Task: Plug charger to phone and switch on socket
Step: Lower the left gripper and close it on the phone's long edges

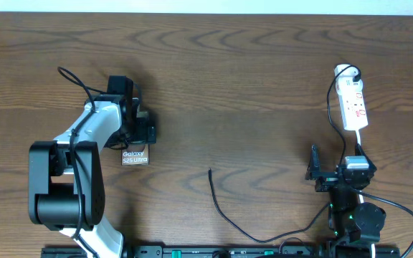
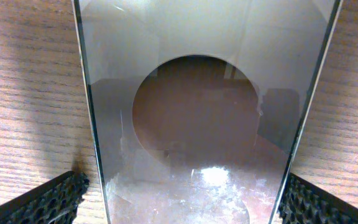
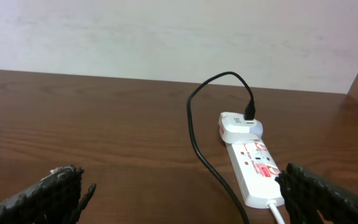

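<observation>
The phone (image 1: 135,157) lies flat at the left of the table, its white "Galaxy" lettering showing. My left gripper (image 1: 139,137) is open over its far end. In the left wrist view the glossy phone (image 2: 191,112) fills the space between the two fingers (image 2: 185,190), with a thin gap at the left finger. The black charger cable (image 1: 224,215) has its free tip lying on the table mid-front, and it runs right and up to a white adapter (image 3: 241,127) plugged into the socket (image 1: 354,107). My right gripper (image 1: 335,168) is open and empty, just in front of the socket (image 3: 253,168).
The socket's white cord (image 3: 277,211) leaves its near end beside my right finger. The table's back edge meets a pale wall (image 3: 166,37). A black rail (image 1: 206,252) runs along the front edge.
</observation>
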You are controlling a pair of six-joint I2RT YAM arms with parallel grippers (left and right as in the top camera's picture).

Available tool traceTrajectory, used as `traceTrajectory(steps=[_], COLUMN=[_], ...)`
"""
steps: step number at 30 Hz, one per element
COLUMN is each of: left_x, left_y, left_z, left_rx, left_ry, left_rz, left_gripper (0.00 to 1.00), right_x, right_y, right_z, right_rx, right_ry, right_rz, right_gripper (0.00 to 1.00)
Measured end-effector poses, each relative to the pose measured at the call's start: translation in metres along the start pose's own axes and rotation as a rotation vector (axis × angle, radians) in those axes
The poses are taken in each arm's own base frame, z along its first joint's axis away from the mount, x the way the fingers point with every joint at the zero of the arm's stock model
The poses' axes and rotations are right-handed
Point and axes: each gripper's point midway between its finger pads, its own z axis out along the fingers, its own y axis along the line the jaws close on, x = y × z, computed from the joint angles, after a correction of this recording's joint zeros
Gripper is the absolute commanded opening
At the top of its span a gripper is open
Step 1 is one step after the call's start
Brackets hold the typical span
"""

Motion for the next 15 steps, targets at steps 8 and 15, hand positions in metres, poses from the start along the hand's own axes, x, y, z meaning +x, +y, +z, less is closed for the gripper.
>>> traceTrajectory(steps=[8, 15], left_x=[0.0000, -0.0007], left_y=[0.0000, 0.0004], left_z=[0.0000, 0.0000], left_rx=[0.000, -0.002], left_ry=[0.000, -0.003], left_rz=[0.000, 0.001], left_gripper=[1.00, 0.86], right_x=[0.0000, 0.0000], right_y=[0.0000, 0.0000], right_z=[0.0000, 0.0000], right_rx=[0.000, 0.000], right_ry=[0.000, 0.000], right_rz=[0.000, 0.000], right_gripper=[0.99, 0.99])
